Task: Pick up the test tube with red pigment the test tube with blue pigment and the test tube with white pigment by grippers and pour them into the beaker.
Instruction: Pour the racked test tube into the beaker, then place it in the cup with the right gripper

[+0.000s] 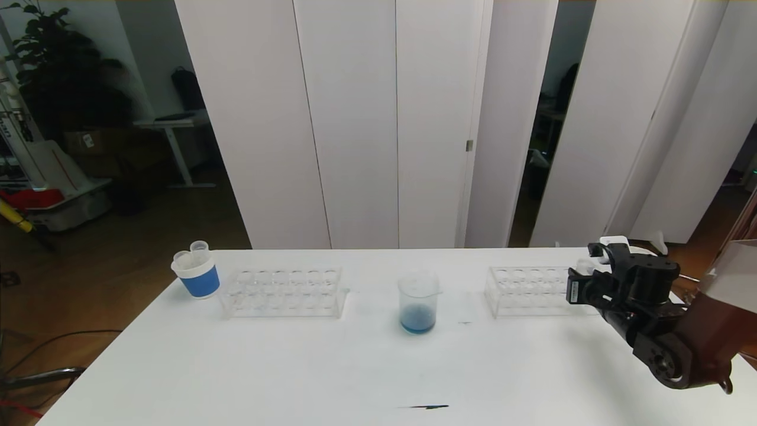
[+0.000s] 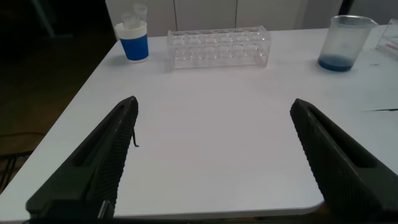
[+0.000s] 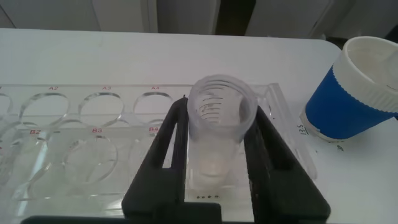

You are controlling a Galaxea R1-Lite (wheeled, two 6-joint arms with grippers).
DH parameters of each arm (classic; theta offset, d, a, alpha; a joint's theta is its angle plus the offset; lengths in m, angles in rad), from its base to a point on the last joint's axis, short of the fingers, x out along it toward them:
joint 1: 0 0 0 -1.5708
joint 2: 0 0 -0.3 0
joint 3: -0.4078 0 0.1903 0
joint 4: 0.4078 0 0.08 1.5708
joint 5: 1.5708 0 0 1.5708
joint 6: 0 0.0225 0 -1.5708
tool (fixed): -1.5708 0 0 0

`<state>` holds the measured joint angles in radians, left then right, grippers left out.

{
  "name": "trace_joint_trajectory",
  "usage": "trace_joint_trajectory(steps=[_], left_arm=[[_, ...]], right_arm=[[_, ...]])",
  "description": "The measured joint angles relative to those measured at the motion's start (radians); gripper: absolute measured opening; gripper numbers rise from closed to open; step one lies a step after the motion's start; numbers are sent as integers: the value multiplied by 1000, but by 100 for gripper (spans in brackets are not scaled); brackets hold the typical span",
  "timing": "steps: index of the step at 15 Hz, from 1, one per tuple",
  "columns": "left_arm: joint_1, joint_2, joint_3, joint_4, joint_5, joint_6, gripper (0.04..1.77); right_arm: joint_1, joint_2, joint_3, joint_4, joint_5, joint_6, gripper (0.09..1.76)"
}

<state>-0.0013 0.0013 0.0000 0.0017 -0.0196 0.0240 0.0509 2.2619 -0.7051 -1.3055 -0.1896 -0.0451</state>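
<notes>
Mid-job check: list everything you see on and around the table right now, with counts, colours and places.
beaker: one, clear, blue pigment in the bottom, table centre.
test tube with white pigment: one, clear, pale pigment in its tip, upright in the right rack's end hole, between the right gripper's fingers.
tube racks: two, clear; left rack beside the left cup, right rack by the right arm.
paper cups: two, white with blue band; left cup holds clear tubes, right cup beside the right rack.
table: one, white.
left gripper: open, over bare table.
right gripper: shut on the tube.
</notes>
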Motion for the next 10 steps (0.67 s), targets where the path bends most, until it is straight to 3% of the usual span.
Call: trace_joint_trajectory(steps=[1, 10], left_arm=[[1, 0, 0, 0, 0, 0, 175], [1, 0, 0, 0, 0, 0, 175]], right_arm=[[2, 1, 0, 0, 0, 0, 57], [2, 4, -1, 2, -2, 6, 57]])
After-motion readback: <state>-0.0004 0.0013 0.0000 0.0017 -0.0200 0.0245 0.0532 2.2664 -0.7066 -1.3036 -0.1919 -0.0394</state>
